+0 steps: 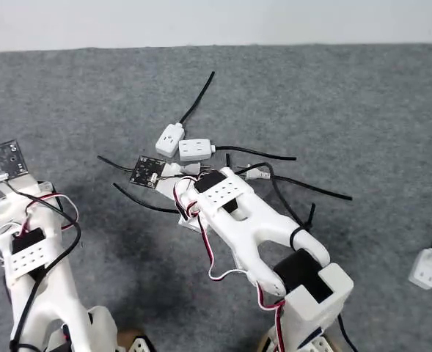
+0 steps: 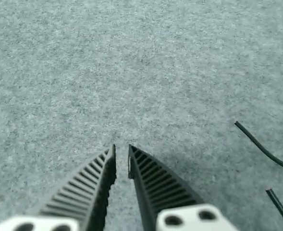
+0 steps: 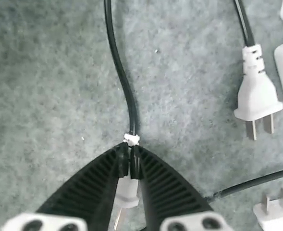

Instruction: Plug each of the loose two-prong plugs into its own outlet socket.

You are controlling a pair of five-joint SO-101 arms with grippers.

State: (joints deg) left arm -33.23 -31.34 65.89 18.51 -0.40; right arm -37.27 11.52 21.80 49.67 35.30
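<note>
My right gripper [image 3: 130,148] is shut on a white two-prong plug [image 3: 126,191] low over the carpet; its black cord [image 3: 119,72] runs straight away from the fingertips. A second white plug [image 3: 257,98] lies loose nearby with both prongs showing, and a third plug [image 3: 273,210] lies closer in. In the high view two white outlet sockets [image 1: 170,139] [image 1: 195,149] lie side by side just beyond the right arm [image 1: 230,202], and another socket [image 1: 427,268] sits at the right edge. My left gripper [image 2: 122,150] is shut on nothing above bare carpet at the far left.
Black cords [image 1: 296,183] cross the grey carpet [image 1: 362,110] around the right arm and trail to the right. Two loose cord ends [image 2: 261,147] lie beside the left gripper. The left arm [image 1: 32,257] stands apart from the sockets.
</note>
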